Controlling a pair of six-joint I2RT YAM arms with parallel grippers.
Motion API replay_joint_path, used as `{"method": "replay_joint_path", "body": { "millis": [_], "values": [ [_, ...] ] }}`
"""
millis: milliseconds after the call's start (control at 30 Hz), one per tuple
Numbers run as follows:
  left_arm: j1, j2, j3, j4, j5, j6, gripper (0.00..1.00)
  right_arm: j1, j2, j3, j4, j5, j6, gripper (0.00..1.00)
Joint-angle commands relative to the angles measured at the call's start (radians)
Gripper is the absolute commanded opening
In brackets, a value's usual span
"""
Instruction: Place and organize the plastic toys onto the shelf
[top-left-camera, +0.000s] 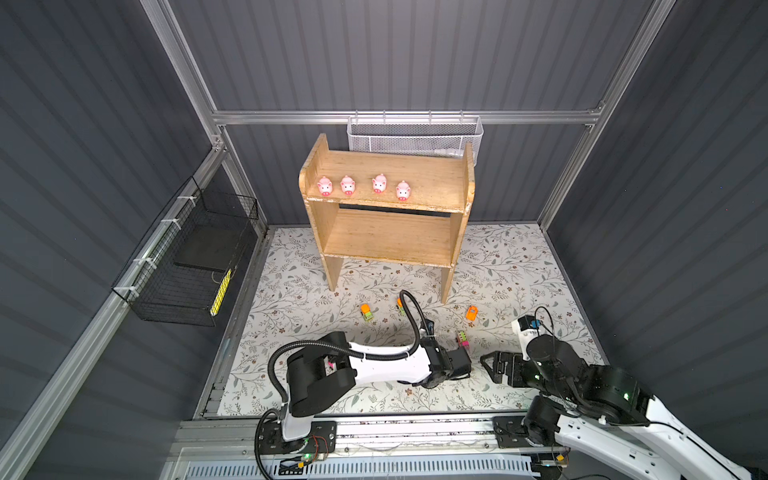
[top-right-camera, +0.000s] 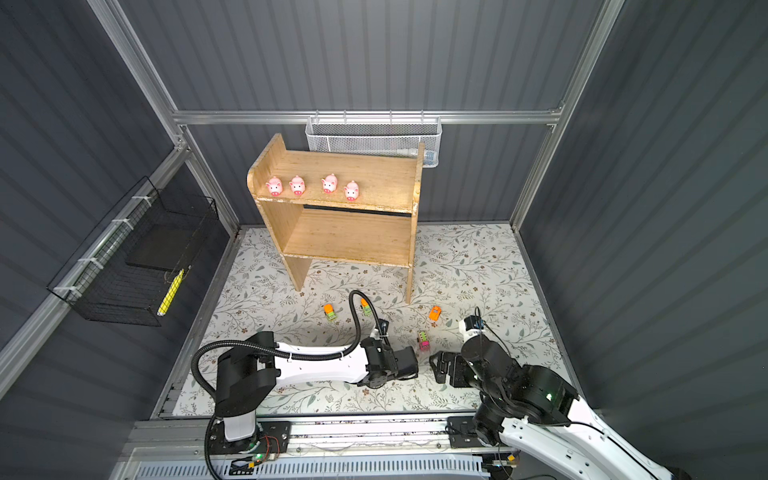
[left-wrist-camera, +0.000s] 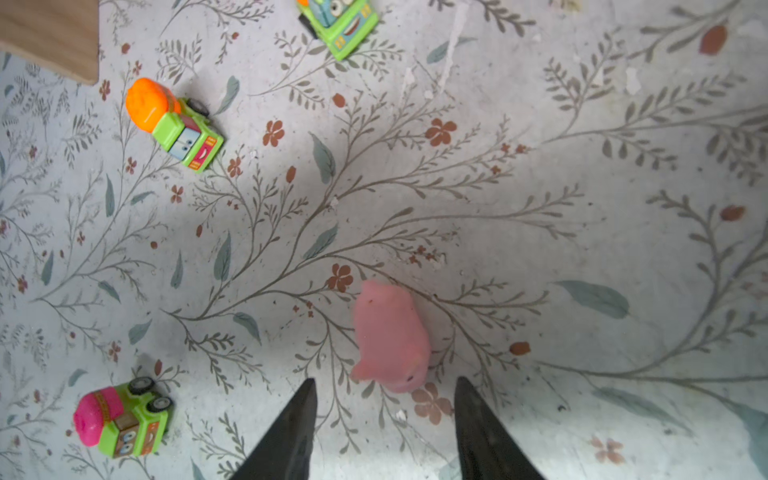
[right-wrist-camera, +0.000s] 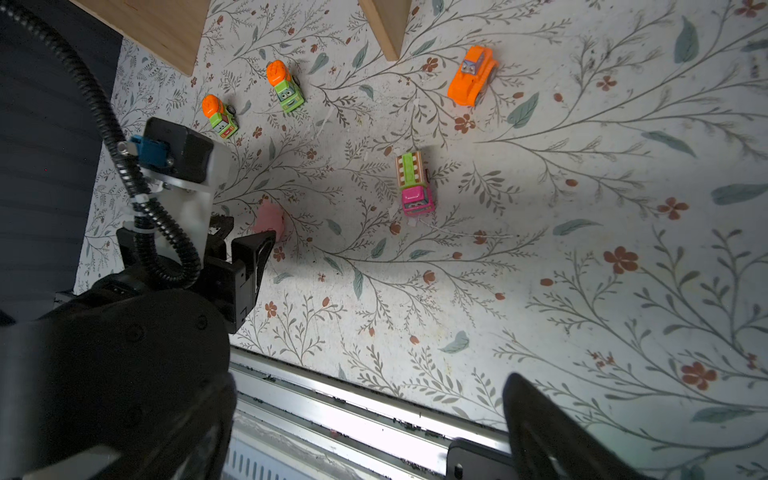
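On shelf (top-left-camera: 432, 183), four pigs (top-left-camera: 324, 186) are placed; fifth pig (left-wrist-camera: 390, 336), vehicles (right-wrist-camera: 473, 75) are left on mat (top-left-camera: 519, 266); left gripper (left-wrist-camera: 384, 399), right gripper (top-left-camera: 492, 365) parted, empty.

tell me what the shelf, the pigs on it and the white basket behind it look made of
Shelf: looks like light wood, matte and unpainted; grain lines show and the front edge is worn pale.
Pigs: probably moulded plastic; smooth, rounded, evenly pink. They are too small to judge gloss.
White basket: seems to be coated metal mesh; regular fine holes, thin rim.
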Motion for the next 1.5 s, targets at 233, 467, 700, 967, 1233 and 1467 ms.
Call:
{"method": "replay_joint_path", "body": {
  "millis": [233, 467, 700, 967, 1233, 1467],
  "values": [
    [-0.052, -0.244, -0.424, 0.543, -0.142, -0.157, 0.62, 0.003, -0.031, 0.0, 0.007, -0.009, -0.017, 0.99],
    [-0.085, -0.158, -0.386, 0.639, -0.206, -0.112, 0.64, 0.003, -0.045, 0.019, -0.021, -0.012, -0.022, 0.99],
    [-0.085, -0.084, -0.361, 0.624, -0.252, -0.152, 0.67, 0.003, -0.093, 0.023, -0.059, -0.008, -0.002, 0.99],
    [-0.071, -0.057, -0.388, 0.659, -0.269, -0.172, 0.67, 0.003, -0.085, 0.025, -0.06, -0.021, 0.002, 0.99],
    [-0.039, -0.058, -0.447, 0.742, -0.243, -0.161, 0.64, 0.003, -0.085, 0.028, -0.066, -0.021, 0.005, 0.99],
    [-0.028, -0.054, -0.466, 0.772, -0.243, -0.165, 0.59, 0.003, -0.064, 0.03, -0.06, -0.021, 0.0, 0.99]
  ]
}}
